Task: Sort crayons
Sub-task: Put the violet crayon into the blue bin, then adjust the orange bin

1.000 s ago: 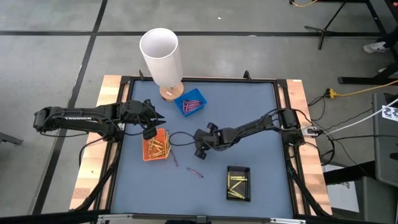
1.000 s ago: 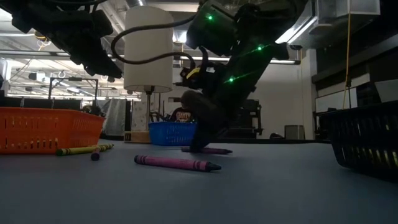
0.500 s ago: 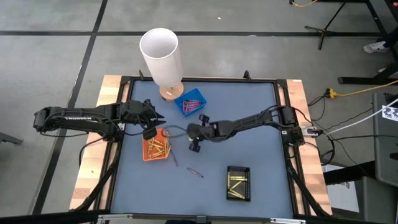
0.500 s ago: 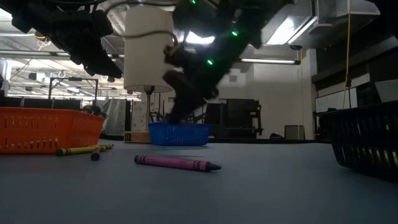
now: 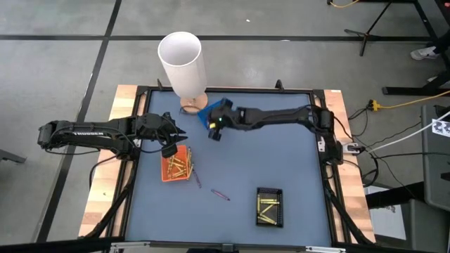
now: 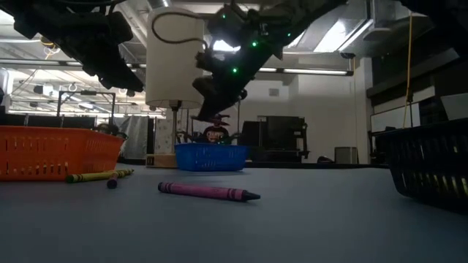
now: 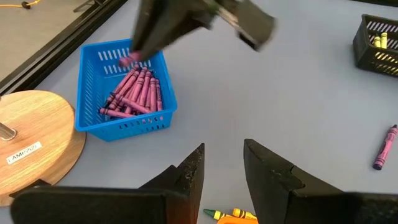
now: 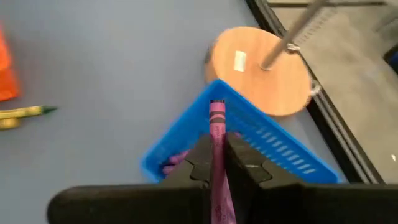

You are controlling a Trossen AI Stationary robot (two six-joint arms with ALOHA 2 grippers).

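Over the blue tray (image 5: 216, 112) at upper centre, right pincer (image 8: 216, 163) gripped a purple crayon (image 8: 217, 127); left pincer (image 7: 222, 163) hung open over the orange tray (image 5: 176, 165), another purple crayon (image 5: 220, 194) plus a few beside that tray unsorted on the counter (image 5: 281, 147).

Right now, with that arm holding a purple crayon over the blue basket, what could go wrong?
The right gripper pinches the purple crayon above the blue basket's corner rather than its middle, so a drop might land on the rim and bounce out. The lamp's wooden base sits right beside the basket; the arm could bump it. One purple crayon lying on the table may be missed.
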